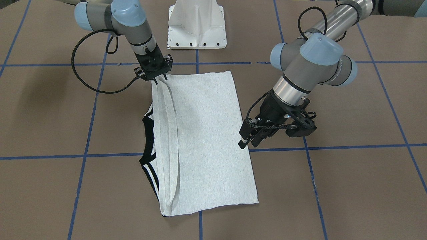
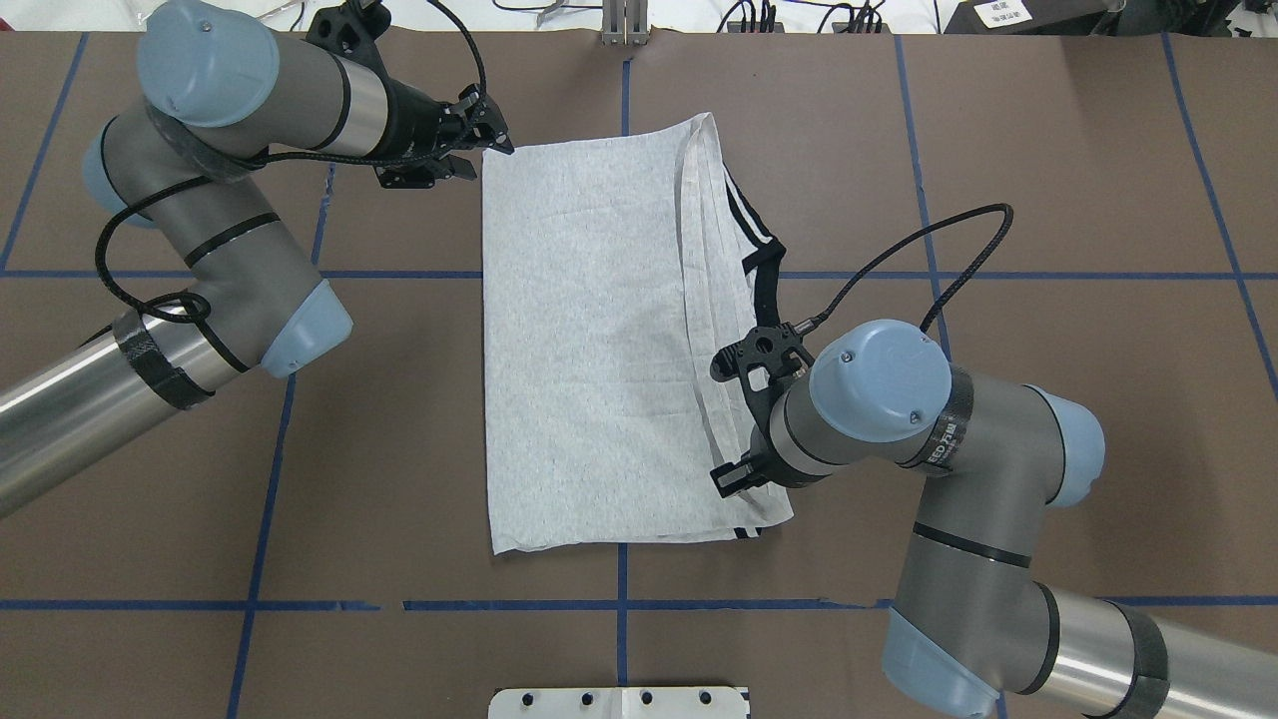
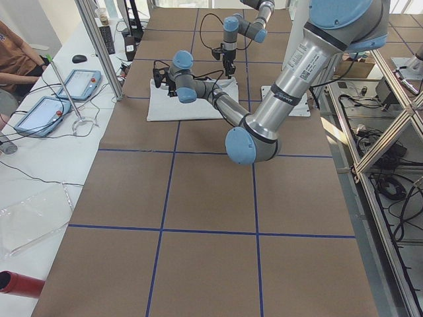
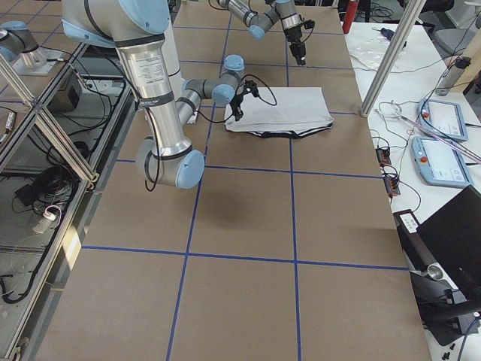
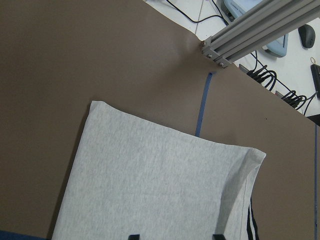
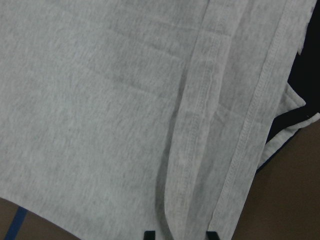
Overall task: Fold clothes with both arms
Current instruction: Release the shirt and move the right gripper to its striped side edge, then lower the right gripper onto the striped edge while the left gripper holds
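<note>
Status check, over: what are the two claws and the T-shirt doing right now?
Left gripper open, hovering by the T-shirt. Right gripper open at its hemmed corner. T-shirt folded lengthwise, flat on table. Nothing blocking either gripper.

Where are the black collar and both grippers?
black collar [image 1: 147,135]: front-facing view, middle of the band.
left gripper [image 1: 248,142]: front-facing view, between its fingers.
right gripper [image 1: 159,79]: front-facing view, between its fingers.

Wide bare tabletop [image 2: 399,449] around the T-shirt [image 2: 589,330], left hand [image 2: 489,140] beside one corner, right hand [image 1: 159,78] over another.
</note>
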Motion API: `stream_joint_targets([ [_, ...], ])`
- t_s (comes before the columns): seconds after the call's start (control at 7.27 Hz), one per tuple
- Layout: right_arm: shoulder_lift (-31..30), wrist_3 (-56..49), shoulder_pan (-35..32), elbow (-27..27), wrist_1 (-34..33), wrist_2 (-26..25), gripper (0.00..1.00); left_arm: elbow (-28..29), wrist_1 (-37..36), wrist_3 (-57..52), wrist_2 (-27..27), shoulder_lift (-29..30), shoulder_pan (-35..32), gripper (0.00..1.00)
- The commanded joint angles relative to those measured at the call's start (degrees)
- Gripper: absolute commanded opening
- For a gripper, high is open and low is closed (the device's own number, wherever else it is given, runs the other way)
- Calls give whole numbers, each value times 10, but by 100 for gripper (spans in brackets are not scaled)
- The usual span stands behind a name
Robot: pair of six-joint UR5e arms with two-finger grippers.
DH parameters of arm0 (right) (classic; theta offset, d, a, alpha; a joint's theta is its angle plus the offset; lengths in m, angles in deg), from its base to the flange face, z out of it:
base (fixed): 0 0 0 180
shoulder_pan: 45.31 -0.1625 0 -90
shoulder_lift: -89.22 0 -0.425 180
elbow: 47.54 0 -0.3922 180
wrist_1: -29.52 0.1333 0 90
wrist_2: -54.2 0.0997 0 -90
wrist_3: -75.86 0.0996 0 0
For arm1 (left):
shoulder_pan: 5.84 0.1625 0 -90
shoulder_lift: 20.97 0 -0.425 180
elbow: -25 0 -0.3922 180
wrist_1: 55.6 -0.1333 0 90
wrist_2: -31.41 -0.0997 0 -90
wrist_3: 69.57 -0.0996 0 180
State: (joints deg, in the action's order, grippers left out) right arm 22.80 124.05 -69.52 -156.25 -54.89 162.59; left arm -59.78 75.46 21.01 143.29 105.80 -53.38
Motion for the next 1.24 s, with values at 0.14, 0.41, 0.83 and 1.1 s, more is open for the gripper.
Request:
stream_joint_targets([
  [0.14,4,-44,0,17,2,4,45,0,3,37,0,1,3,58],
  [0.41,5,-44,1,27,4,3,43,2,3,37,0,0,3,58],
  [0.83,6,-43,4,27,4,3,0,2,3,37,0,-3,3,58],
  [1.1,1,-38,10,26,5,4,0,1,3,37,0,-2,3,58],
])
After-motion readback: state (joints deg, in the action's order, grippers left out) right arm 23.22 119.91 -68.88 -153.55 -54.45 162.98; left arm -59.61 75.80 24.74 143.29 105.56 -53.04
